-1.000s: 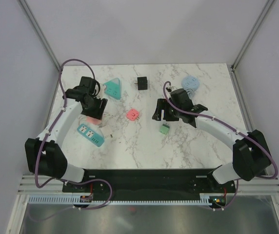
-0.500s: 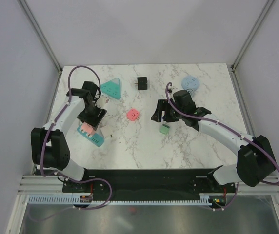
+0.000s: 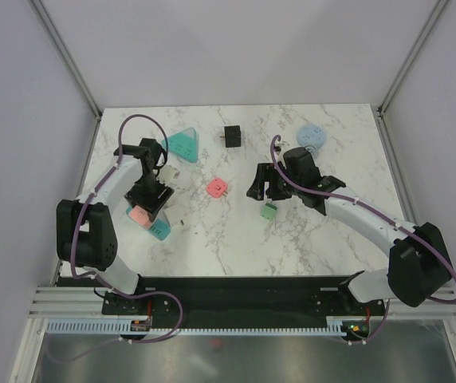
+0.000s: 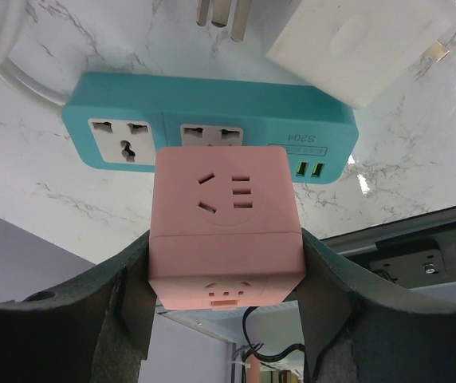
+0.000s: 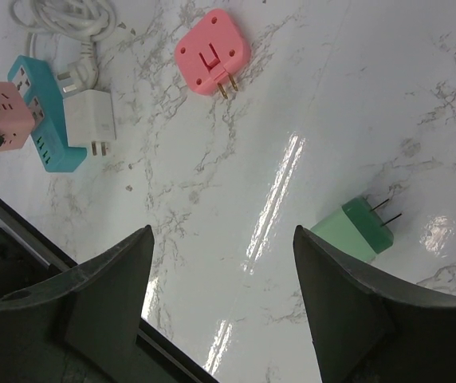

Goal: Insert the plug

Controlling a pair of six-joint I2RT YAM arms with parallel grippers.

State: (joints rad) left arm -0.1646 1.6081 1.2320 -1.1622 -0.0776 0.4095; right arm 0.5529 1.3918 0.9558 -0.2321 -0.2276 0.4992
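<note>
White marble-veined table (image 3: 236,231), pale walls (image 3: 236,48) around it. Your left gripper (image 4: 226,263) clamps the pink cube plug (image 4: 224,207) (socket face toward the wrist camera) over the teal power strip (image 4: 212,100). Your right gripper (image 5: 222,239): jaws wide, nothing held, green plug (image 5: 354,227) lying near.

Green plug (image 5: 354,230), pink flat adapter (image 5: 210,49), white charger (image 5: 90,118) lie apart.

Top cam looks down from above and behind me, whole marble table (image 3: 332,231) in frame. Left wrist cam's close up on the teal power strip (image 4: 108,96); right wrist cam catches it upper left.
</note>
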